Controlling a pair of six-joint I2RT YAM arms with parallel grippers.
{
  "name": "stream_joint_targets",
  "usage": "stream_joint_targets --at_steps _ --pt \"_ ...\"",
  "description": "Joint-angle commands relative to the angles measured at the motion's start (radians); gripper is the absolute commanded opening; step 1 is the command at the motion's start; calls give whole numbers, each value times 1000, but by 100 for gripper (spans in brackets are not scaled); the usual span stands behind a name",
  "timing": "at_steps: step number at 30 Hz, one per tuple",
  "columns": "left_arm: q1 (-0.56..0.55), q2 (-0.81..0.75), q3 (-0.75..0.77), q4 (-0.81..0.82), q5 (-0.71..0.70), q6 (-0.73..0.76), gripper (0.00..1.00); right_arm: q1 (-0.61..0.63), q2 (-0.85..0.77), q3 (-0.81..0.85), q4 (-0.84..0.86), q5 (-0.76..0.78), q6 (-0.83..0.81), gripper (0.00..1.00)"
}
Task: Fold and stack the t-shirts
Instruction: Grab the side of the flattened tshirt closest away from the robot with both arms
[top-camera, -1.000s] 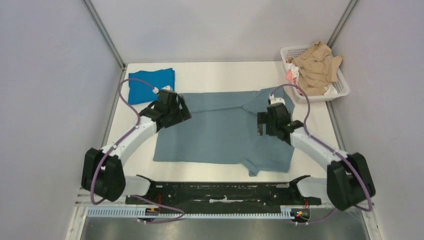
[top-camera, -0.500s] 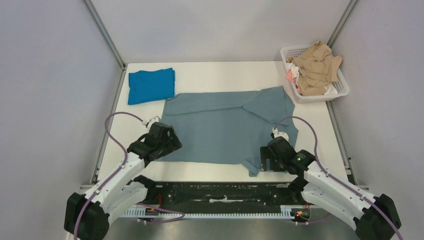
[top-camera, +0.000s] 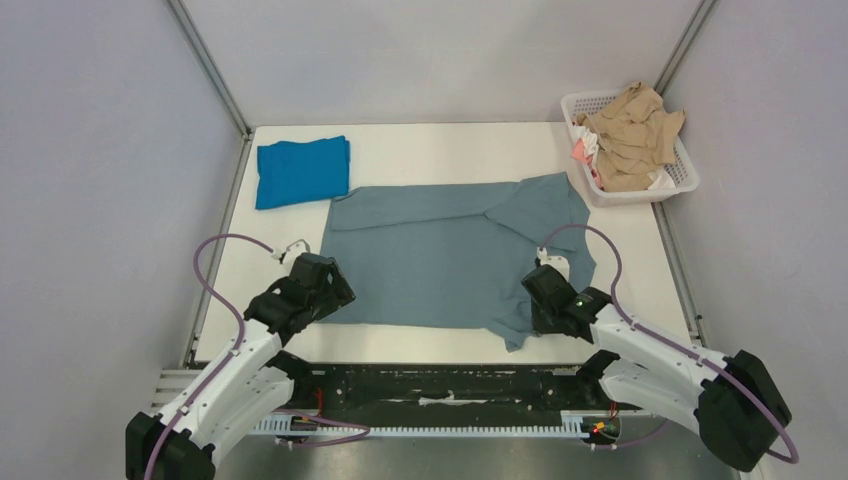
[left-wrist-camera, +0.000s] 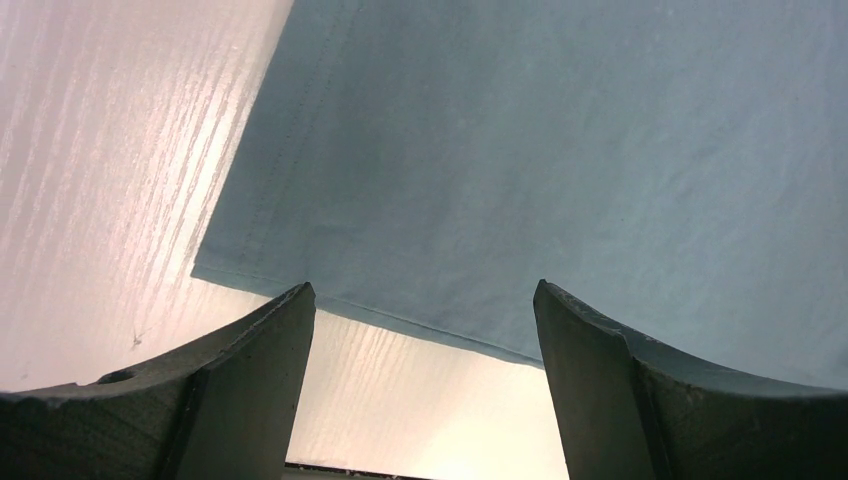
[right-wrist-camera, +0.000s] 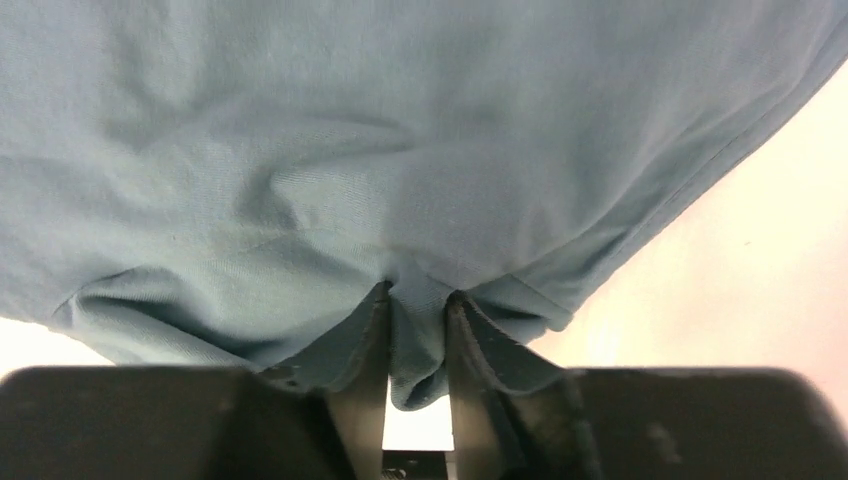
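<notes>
A large grey-blue t-shirt (top-camera: 440, 260) lies spread flat in the middle of the table. A cobalt blue t-shirt (top-camera: 302, 170) lies folded at the far left corner. My left gripper (top-camera: 330, 292) hovers at the grey-blue shirt's near left corner. In the left wrist view the gripper (left-wrist-camera: 425, 300) is open, with the hem (left-wrist-camera: 400, 320) and bare table between its fingers. My right gripper (top-camera: 537, 290) sits at the shirt's near right corner. The right wrist view shows this gripper (right-wrist-camera: 418, 300) shut on a bunched fold of the grey-blue cloth (right-wrist-camera: 400, 130).
A white lattice basket (top-camera: 683, 172) at the far right corner holds beige cloth (top-camera: 630, 135) and other garments. Grey walls and metal posts enclose the table. The black rail (top-camera: 440, 385) between the arm bases runs along the near edge.
Both arms have pulled back from the shirt's far part to its near corners. The right gripper has gone from open to pinched on the near right cloth. The left stays open.
</notes>
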Motion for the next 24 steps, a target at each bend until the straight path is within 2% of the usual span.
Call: stream_joint_targets --at_steps 1,3,9,14,20,23,24 --pt "-3 -5 2 -5 -59 -42 87 3 90 104 5 93 -54 22" --pt "-3 -5 2 -6 -73 -44 87 2 142 169 -22 113 -80 19" --pt "-2 -7 9 -11 -83 -51 87 -3 359 380 -34 107 -194 24" --pt "-3 17 31 -33 -84 -59 87 -20 566 596 27 131 -285 27" --pt "-2 36 53 -84 -76 -79 87 -110 802 840 100 123 -294 32" --pt "-2 18 48 -124 -80 -121 87 -123 816 885 130 96 -323 60" --pt "-2 12 45 -135 -81 -135 87 -123 783 871 151 85 -327 75"
